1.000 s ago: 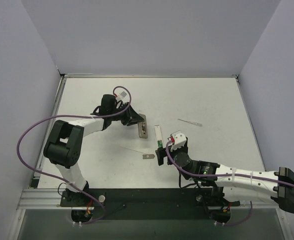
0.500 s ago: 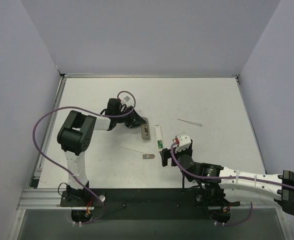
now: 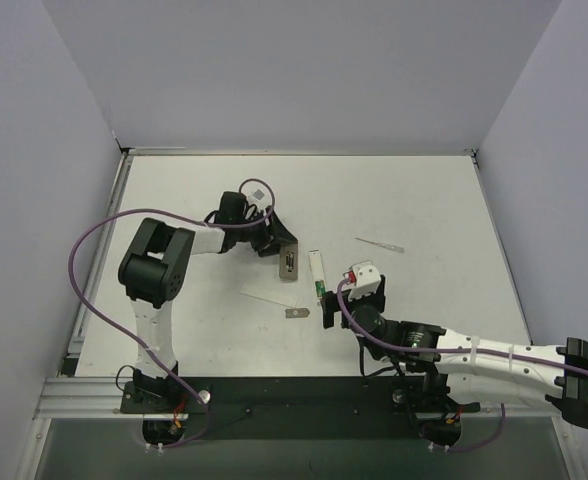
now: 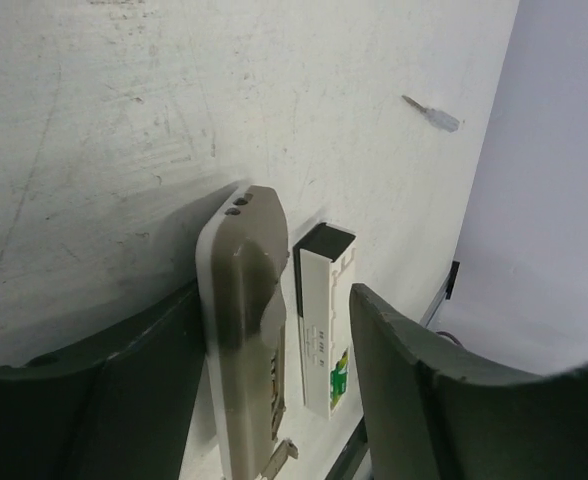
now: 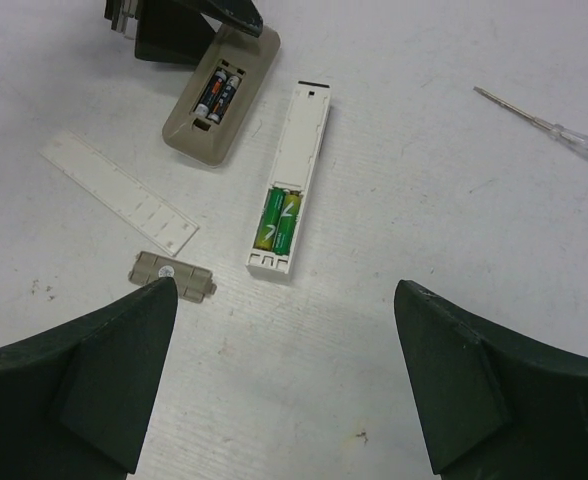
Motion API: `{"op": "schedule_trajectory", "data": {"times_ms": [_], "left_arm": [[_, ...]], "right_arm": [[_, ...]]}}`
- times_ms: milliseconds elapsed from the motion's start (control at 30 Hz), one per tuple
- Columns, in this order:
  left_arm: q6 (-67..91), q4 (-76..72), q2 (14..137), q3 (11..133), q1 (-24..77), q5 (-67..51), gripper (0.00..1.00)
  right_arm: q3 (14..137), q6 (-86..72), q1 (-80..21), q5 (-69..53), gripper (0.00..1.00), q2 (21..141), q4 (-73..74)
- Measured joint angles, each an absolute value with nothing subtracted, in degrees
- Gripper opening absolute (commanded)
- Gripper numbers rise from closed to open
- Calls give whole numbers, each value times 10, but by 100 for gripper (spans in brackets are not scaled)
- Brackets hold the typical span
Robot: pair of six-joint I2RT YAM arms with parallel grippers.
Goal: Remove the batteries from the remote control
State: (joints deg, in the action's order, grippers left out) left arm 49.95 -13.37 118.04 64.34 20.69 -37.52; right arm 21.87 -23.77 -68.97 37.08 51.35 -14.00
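Left hand (image 4: 274, 300) has moved down, nudging the tan remote control (image 4: 239, 330); open, it straddles it lengthwise. Right hand (image 5: 284, 290), open, hovers with the green batteries (image 5: 280, 220) just ahead in the white remote (image 5: 302, 130) on the counter (image 5: 444, 220).

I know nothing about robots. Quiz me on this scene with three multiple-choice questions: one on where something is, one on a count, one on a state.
1. Where are the green batteries?
A lying loose
B in the open compartment of the white remote
C gripped by the robot

2. How many green batteries show?
A two
B one
C four

3. The right arm's fingers are:
A shut on a battery
B shut on the remote
C open, gripping nothing

Answers:
1 B: they lie side by side in the white remote's uncovered slot.
2 A: the right wrist view shows two green cylinders.
3 C: both fingers stand wide apart, short of the remote.
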Motion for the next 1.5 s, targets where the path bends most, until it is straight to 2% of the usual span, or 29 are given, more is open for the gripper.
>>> {"op": "schedule_trajectory", "data": {"times_ms": [200,333,433,567,767,933,1100,1233,1500], "left_arm": [[449,-5,1158,691,206,-330,80],[409,103,1129,721,204,-273,81],[386,173,1104,743,199,-247,81],[356,246,1063,761,193,-242,81],[297,310,972,745,193,-252,80],[265,323,908,685,194,-243,80],[260,329,909,670,194,-248,79],[258,329,909,670,194,-255,79],[256,329,909,670,194,-260,79]], "right_arm": [[285,-247,-658,386,86,533,-76],[340,-248,-595,375,85,553,-40],[366,-245,-520,339,83,557,-29],[379,-246,-370,246,83,580,-31],[446,-197,-190,145,81,691,-8],[532,-123,-76,53,71,816,15],[612,-58,-37,-36,61,937,51],[665,-12,-23,-106,61,1004,87],[681,45,-7,-191,59,1038,131]]}}
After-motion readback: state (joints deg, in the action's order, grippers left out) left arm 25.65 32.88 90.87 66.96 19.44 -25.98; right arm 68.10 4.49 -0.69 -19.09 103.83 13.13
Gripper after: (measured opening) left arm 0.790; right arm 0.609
